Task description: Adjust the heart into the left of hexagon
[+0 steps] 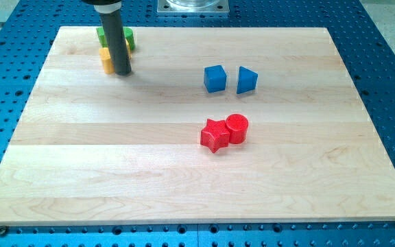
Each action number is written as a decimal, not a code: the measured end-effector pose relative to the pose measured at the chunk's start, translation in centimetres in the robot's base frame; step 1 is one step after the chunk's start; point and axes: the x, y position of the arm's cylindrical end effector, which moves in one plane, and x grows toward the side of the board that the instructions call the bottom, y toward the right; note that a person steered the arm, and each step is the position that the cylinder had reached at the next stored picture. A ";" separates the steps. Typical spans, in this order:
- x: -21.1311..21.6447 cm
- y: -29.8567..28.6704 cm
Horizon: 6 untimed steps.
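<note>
My tip (121,71) stands at the view's top left of the wooden board (184,185). Right behind the rod a yellow block (105,59) shows on its left side; its shape is mostly hidden. A green block (128,38) sits just above it, also largely hidden by the rod. The tip touches or nearly touches the yellow block's right edge. I cannot tell which block is the heart or the hexagon.
A blue cube (214,78) and a blue triangular block (247,80) sit side by side right of centre. A red star (214,135) touches a red cylinder (237,128) below them. The blue perforated table surrounds the board.
</note>
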 end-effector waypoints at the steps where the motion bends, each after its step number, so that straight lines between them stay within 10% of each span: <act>1: 3.4 -0.6; 4: -1.8 -2.4; 6: -3.3 11.1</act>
